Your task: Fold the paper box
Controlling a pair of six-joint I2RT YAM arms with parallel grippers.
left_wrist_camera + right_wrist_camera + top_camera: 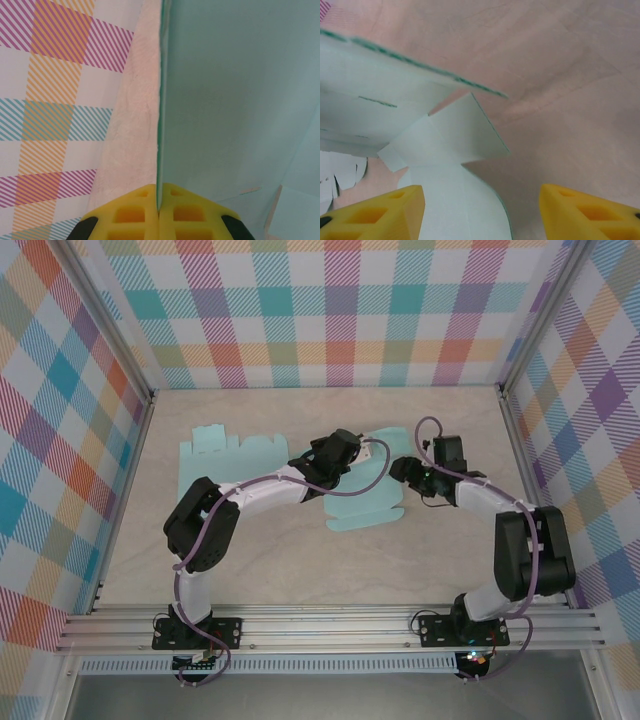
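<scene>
Left gripper [159,215] pinches one thin edge of the paper box [235,100], raised over the middle of the table [560,60], while the right gripper [481,210] stands wide and empty near a flap [455,130], so a pull may tear it or let it slip.

A small work cell with plaid walls and a pale table.
The back wall [330,310], left wall [60,440] and right wall [590,410] carry pink, orange, teal and purple checks; the table top [300,575] is beige and mottled, with aluminium rails [330,625] along its near edge.
</scene>
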